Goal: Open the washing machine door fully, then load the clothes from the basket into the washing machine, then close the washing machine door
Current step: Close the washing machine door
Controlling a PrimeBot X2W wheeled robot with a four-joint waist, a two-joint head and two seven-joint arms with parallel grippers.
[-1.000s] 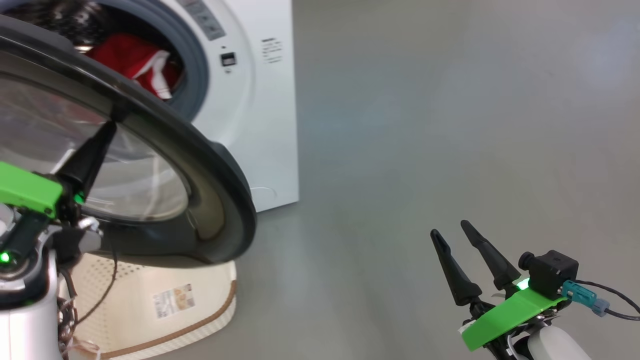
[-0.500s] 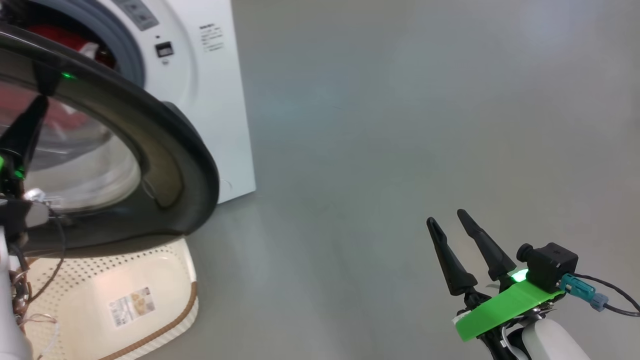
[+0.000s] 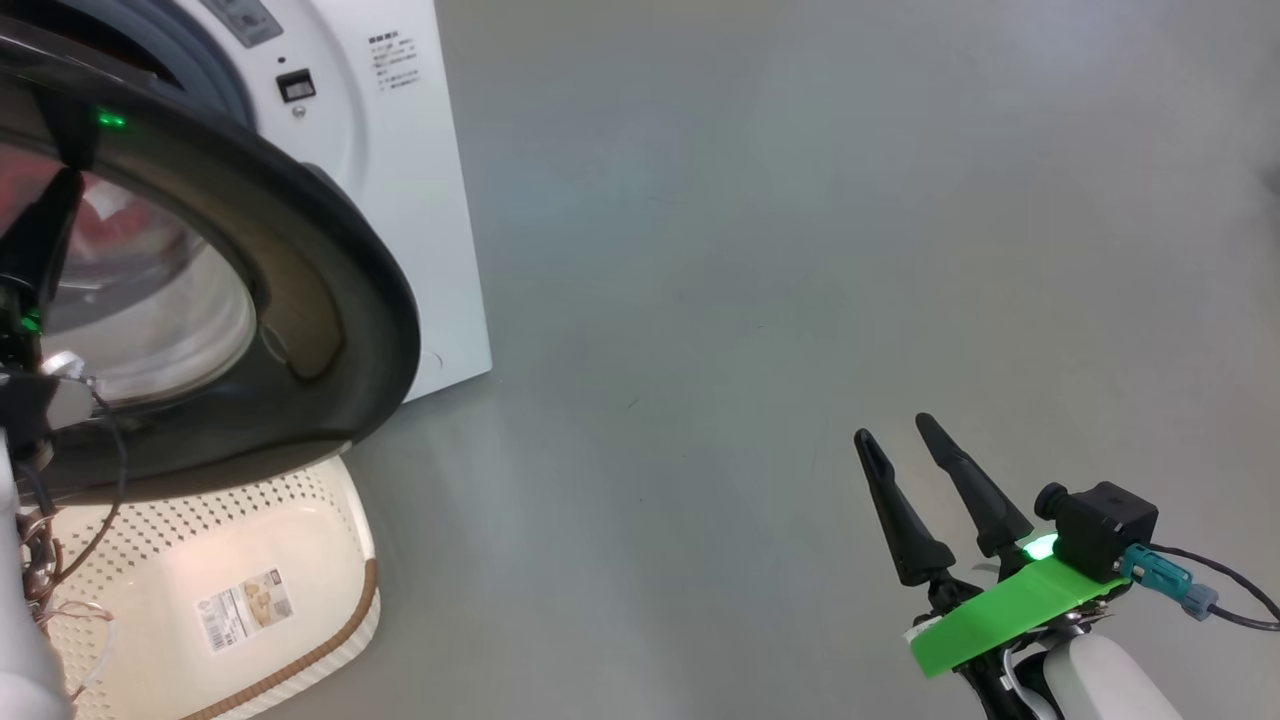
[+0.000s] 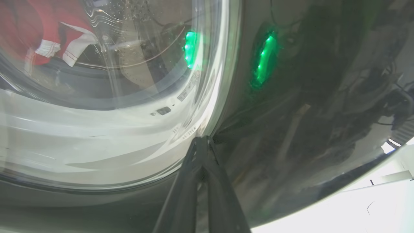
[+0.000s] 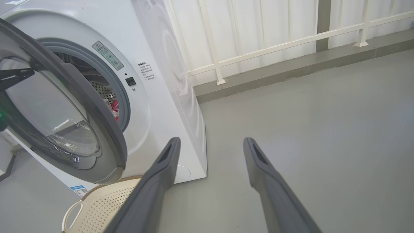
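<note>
Washer door point(image 3: 330, 300) part-open at 9 o'clock; looks heavy, stiff, slick, so I'd push black rim, not glass. Left end effector point(image 4: 202, 142) clenched, tips against it. Right end effector point(image 3: 895, 432) released, 4 o'clock. Clothes point(image 4: 38, 38) inside washing machine point(image 3: 420, 200); basket point(image 3: 340, 620) bare.

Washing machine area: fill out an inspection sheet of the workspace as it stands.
Surface: smooth grey floor.
Job's things: washing machine door partly open; red clothes inside the washing machine; basket empty, below the door.
Clutter: nothing seen.
Grippers: left gripper shut, tips on the door beside its glass; right gripper open, empty, over the floor.
Cables: black cable at right wrist; loose wires by left arm.
Surroundings: white railing behind.
</note>
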